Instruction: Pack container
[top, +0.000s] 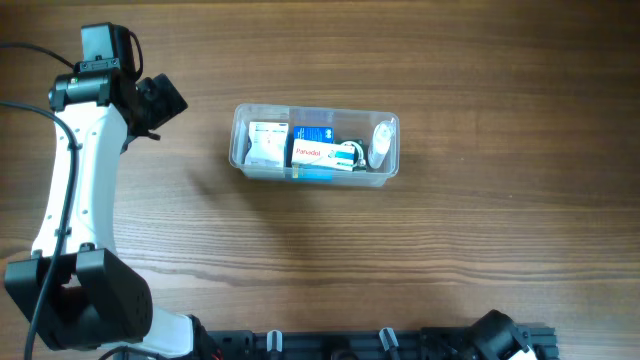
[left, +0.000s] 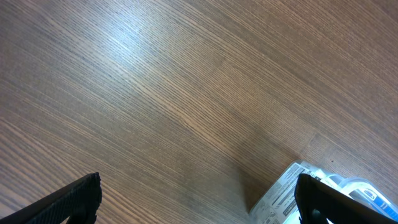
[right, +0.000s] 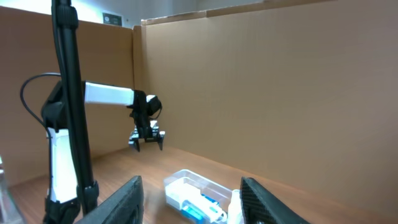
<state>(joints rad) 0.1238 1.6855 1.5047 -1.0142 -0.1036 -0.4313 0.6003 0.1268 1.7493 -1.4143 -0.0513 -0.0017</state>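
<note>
The clear plastic container (top: 241, 150) sits mid-table. It holds a white box (top: 267, 143), a blue and white Panadol box (top: 318, 150) and a small white bottle (top: 382, 143). My left gripper (top: 165, 103) hovers to the left of the container, open and empty. In the left wrist view its fingers (left: 198, 199) are spread wide, with the container's corner (left: 283, 193) by the right finger. My right gripper (right: 189, 199) is open and empty. It is raised near the table's front edge and looks across at the container (right: 180, 182).
The left arm's white link (top: 70, 170) stretches along the left side of the table. A black rail (top: 380, 342) runs along the front edge. Cardboard walls (right: 261, 81) and a black stand pole (right: 71, 99) show in the right wrist view.
</note>
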